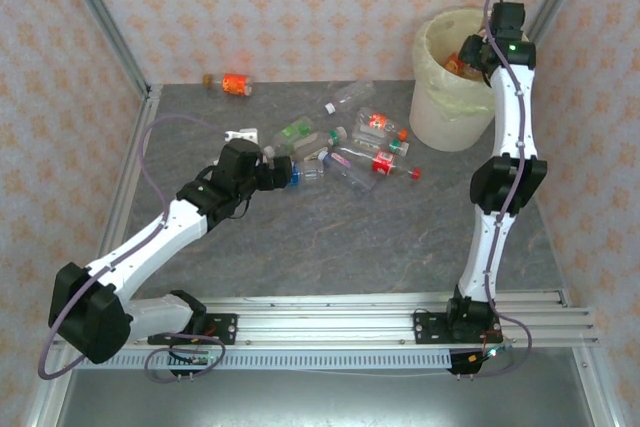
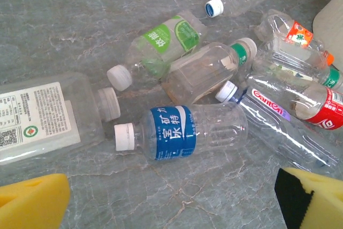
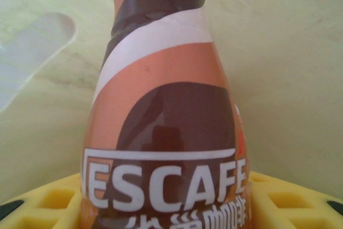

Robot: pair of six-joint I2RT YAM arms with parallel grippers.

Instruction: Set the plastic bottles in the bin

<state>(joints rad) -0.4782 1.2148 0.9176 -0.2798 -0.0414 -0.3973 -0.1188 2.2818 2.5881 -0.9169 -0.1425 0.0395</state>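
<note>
The bin (image 1: 440,117) stands at the far right of the table (image 1: 330,237), lined with a yellowish bag (image 3: 289,68). The right gripper (image 1: 468,57) hangs over the bin's mouth. Its yellow pads (image 3: 43,207) are opening around a brown-and-orange Nescafe bottle (image 3: 163,132), and the wrist view shows the bin's lining right behind that bottle.

The other plastic bottles (image 1: 345,152) lie in a loose heap on the table to the left of the bin, the nearest of them just beside its wall. The left gripper (image 2: 171,207) sits at the side of the heap farthest from the bin, with its jaws spread wide and nothing between them. A blue-labelled bottle (image 2: 177,132) lies on its side just ahead of it. A green-labelled bottle (image 2: 161,44) and a red-labelled bottle (image 2: 300,108) lie beyond, closer to the bin. One orange bottle (image 1: 236,84) lies alone well to the left of the bin, against the back wall.
</note>
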